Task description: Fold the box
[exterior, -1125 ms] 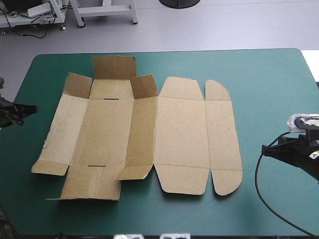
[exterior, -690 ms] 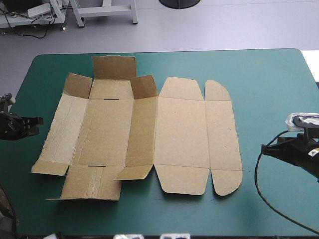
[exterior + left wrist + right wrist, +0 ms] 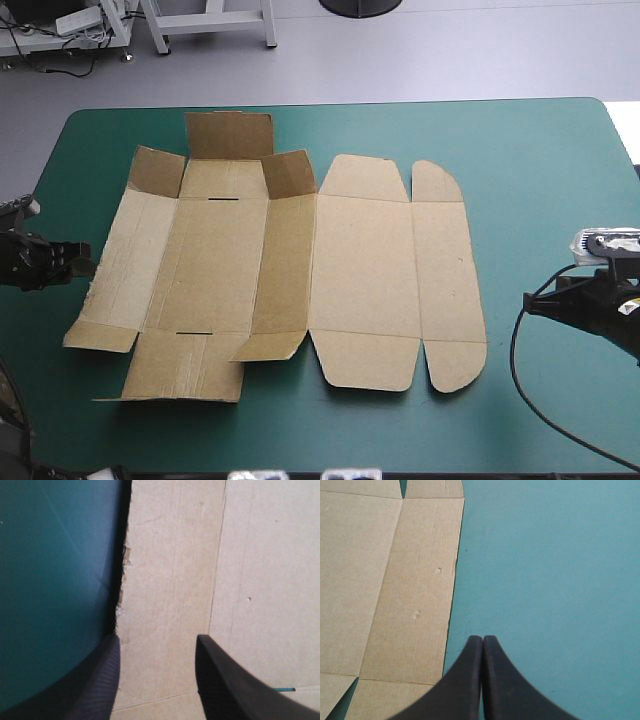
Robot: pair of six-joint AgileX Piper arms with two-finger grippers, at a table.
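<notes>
Box point(image 3: 340, 270) lies mostly flat on tabletop point(image 3: 540, 170). Left end effector point(image 3: 156, 640) apart, at box's left edge. Right end effector point(image 3: 482, 640) together, beside right edge.

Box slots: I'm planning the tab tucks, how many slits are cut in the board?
2. On the box, the far slot sits at the base panel's far fold, the near slot at its near fold. Raised flaps might hide others.

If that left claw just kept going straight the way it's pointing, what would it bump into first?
The left gripper, fingers apart, points at the ragged left edge of the box, so that flat outer panel comes first. Its height is unclear; it might skim over the board.
</notes>
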